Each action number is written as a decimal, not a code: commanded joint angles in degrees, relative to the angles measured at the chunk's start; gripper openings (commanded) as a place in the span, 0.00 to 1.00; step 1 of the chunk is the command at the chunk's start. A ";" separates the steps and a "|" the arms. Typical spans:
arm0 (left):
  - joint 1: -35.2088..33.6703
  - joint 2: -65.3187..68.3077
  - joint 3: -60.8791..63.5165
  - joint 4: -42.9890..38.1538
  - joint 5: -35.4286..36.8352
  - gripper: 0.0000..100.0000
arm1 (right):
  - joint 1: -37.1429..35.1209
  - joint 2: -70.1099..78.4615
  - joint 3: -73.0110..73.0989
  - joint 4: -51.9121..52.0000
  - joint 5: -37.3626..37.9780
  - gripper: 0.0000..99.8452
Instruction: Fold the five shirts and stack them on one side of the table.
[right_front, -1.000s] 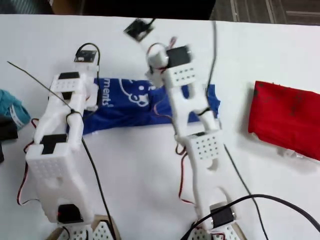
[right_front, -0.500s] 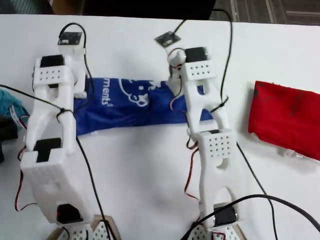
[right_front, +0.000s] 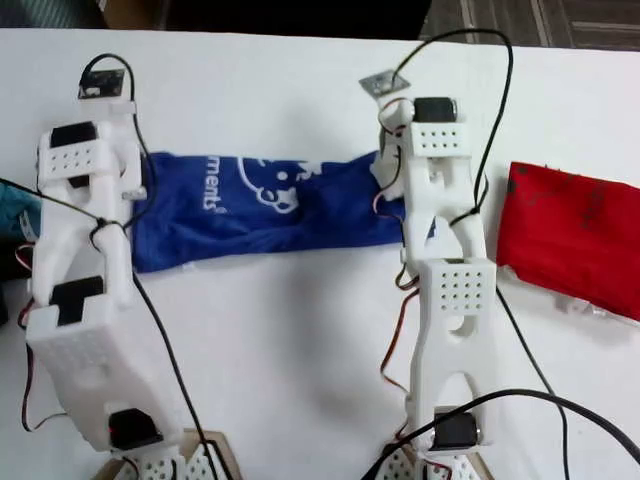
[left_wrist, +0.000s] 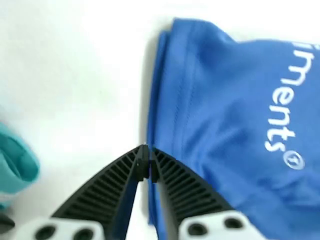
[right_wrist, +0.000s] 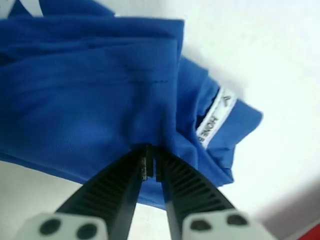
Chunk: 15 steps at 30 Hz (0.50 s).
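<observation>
Holding blue shirt at both ends

Blue shirt (right_front: 270, 200) lies as a long, narrow band, left-to-right across the middle of the white table (right_front: 300, 340), folded lengthwise w/ several layers showing at its ends. White print (right_front: 255, 180) sits on its left half, facing up.

Left end: left gripper (left_wrist: 145, 162) has its jaws pressed together on the shirt's (left_wrist: 240, 125) hem edge, a bit of blue cloth showing btwn them. Lettering (left_wrist: 285, 115) is just beyond the pinch, further along the shirt. Left arm (right_front: 85, 250) runs from the near edge up to that end.

Right end: right gripper (right_wrist: 148, 162) is likewise closed, pinching bunched cloth of the shirt (right_wrist: 90, 90) close to the neck. A white neck label (right_wrist: 212, 117) pokes out just beside the pinch. Right arm (right_front: 445, 270) covers this end in the high view, w/ blue visible on both sides of it.

Other shirts: red shirt (right_front: 575, 235), folded flat, lies at the right side of the table, near the right arm but apart from the blue one; a sliver of it (right_wrist: 310, 232) shows in the right wrist view. Teal shirt (right_front: 15, 215) is bunched at the left edge, beside the left arm, and also shows off to the side in the left wrist view (left_wrist: 17, 165), apart from the blue hem.

Black cables (right_front: 170, 340) trail over the table by both arms.
</observation>
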 joint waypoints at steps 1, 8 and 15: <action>-1.05 4.22 -1.71 -2.37 -2.73 0.14 | 1.71 -6.11 1.05 0.22 0.09 0.02; -1.14 15.82 -12.18 1.49 -2.64 0.18 | 1.63 -6.64 1.67 0.04 0.09 0.02; -0.53 23.12 -24.92 10.11 -2.64 0.18 | 1.54 -6.64 1.67 0.04 0.09 0.02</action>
